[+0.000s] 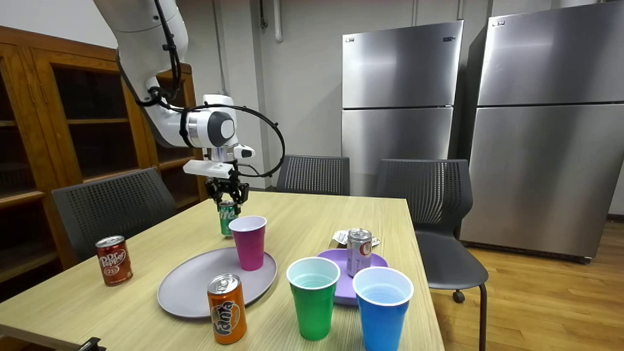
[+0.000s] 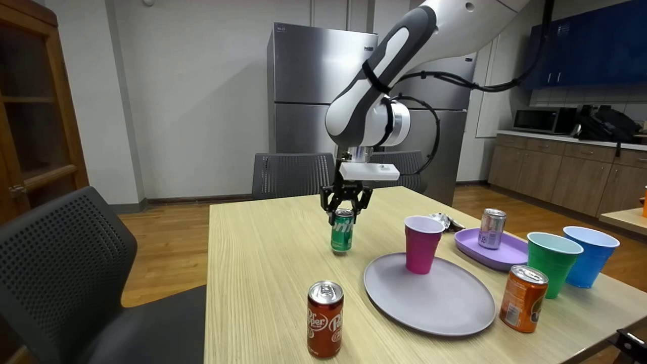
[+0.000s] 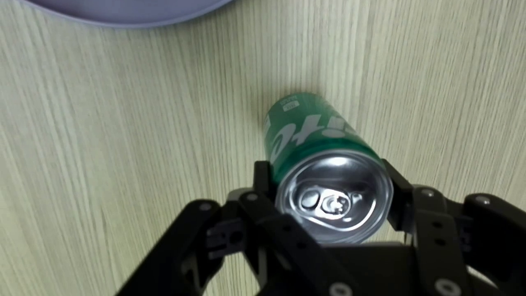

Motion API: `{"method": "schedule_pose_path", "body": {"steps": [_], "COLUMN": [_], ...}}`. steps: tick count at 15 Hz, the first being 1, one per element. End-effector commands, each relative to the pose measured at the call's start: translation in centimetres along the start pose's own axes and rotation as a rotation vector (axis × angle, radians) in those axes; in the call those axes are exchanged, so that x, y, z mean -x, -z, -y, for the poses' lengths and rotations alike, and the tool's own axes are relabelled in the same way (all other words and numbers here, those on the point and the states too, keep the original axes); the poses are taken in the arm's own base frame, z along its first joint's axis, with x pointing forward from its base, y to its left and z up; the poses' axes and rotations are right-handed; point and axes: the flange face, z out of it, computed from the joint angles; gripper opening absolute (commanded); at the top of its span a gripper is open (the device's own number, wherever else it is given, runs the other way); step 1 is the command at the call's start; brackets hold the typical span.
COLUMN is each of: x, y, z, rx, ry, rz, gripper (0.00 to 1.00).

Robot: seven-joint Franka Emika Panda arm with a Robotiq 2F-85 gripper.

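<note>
Gripper (image 3: 328, 176) foremost in my wrist view, I have it clamped around the green Sprite can (image 3: 318, 146) near the gray plate (image 3: 127, 11).

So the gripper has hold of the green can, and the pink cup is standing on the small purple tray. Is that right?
Not quite: the pink cup stands on the large round plate, as both exterior views show. The gripper does have hold of the green can.

Grey plate (image 3: 127, 9), upper left of wrist view: cropped by the top edge. Green can (image 1: 225, 224), left of centre in an exterior view: partly hidden behind magenta cup (image 1: 249, 246). Robot arm (image 2: 417, 53), both exterior views: cropped above.
</note>
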Motion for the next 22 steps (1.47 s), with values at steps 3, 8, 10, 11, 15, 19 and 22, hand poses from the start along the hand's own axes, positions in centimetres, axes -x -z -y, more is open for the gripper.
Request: {"method": "schedule_pose_path", "body": {"steps": [3,8,10,11,15,19,22], "x": [-1.3,-1.4,-1.3,-1.2,-0.2,1.9,4.0], "y": [3.6,4.5,4.8,4.9,5.3,6.1,6.5], "z": [-2.7,-7.1,-8.9,-9.8,-13.0,-16.2,-18.3], "rx": [-0.006,0.029,0.046,0.055,0.090,0.117,0.138], "ry": [-0.083,-0.186,-0.227,-0.249,-0.327,-0.413,-0.479], "rz": [-0.032,-0.055,-0.061,-0.062,-0.062,-0.053,-0.039], "gripper": [0.38,0.38,0.38,0.38,0.38,0.38,0.38]}}
